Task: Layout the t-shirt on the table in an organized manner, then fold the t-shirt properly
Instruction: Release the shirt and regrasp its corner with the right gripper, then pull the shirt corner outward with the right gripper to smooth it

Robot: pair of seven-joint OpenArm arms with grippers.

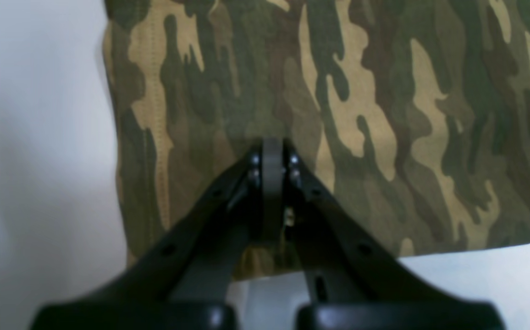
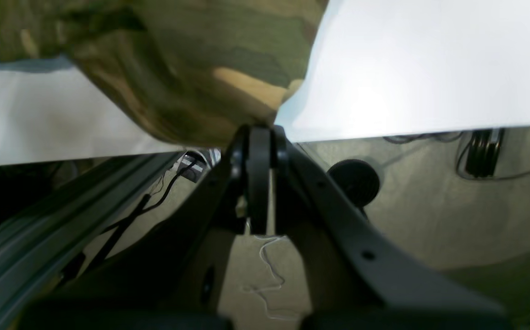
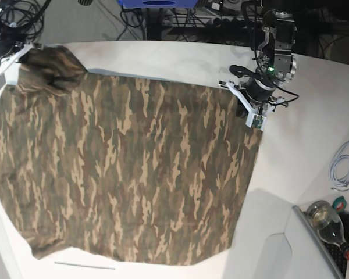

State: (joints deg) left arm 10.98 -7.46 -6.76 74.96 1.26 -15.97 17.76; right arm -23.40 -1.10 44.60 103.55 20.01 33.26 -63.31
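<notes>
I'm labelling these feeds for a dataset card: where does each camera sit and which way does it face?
Left wrist: behind the left claw, facing the t-shirt; shut black fingers show.
Right wrist: behind the right claw, facing the shirt's bunched end at the table edge, floor beyond.
Base: overhead, looking down; both arms show.
All share shirt and table.

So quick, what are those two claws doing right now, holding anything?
Left gripper: closed, pinching the t-shirt near its edge.
Right gripper: closed, gripping a bunched corner of the t-shirt at the table edge.
</notes>
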